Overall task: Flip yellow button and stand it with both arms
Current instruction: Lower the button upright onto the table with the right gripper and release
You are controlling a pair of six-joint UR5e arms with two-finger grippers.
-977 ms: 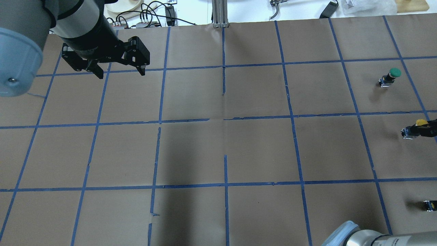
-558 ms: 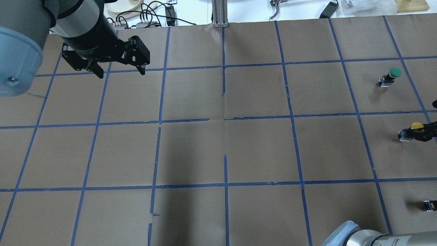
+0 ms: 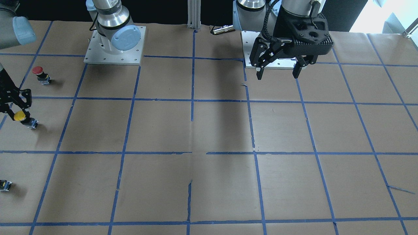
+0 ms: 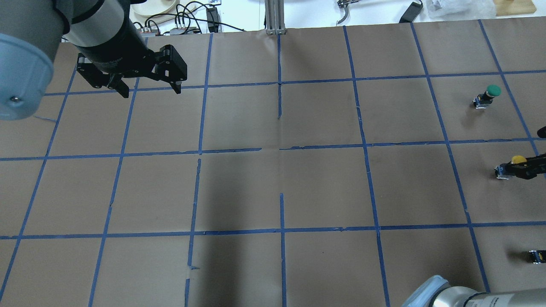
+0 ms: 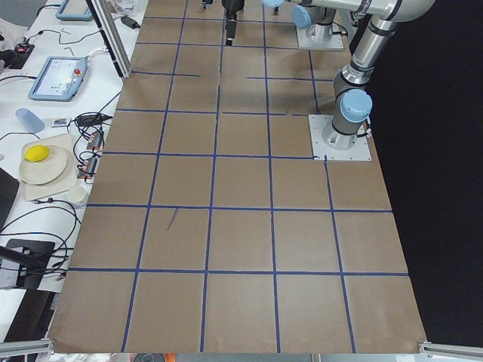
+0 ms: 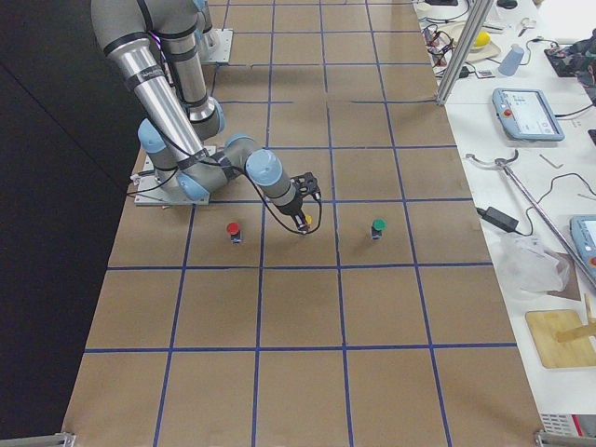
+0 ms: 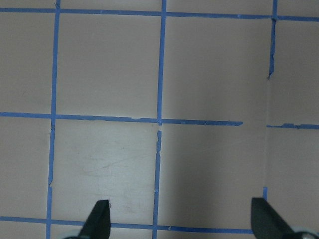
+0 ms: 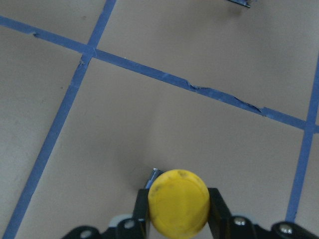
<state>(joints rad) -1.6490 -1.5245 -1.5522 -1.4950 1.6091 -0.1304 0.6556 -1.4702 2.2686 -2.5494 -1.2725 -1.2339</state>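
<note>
The button (image 4: pixel 518 160) sits at the table's (image 4: pixel 324 187) three o'clock edge, pinched at its cap (image 8: pixel 178 200) by the right gripper (image 8: pixel 178 213); the left gripper (image 4: pixel 151 91), at ten o'clock, gapes wide and empty; light, rigid, slick-capped, I'd reckon, so grab its square base (image 3: pixel 32 123).

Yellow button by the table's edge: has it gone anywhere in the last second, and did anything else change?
The right gripper, shut on the yellow button, carried it slightly inward over the table and toward the robot, as the overhead view shows. The left gripper hangs open where it was. The green button and the small black block have not moved.
</note>
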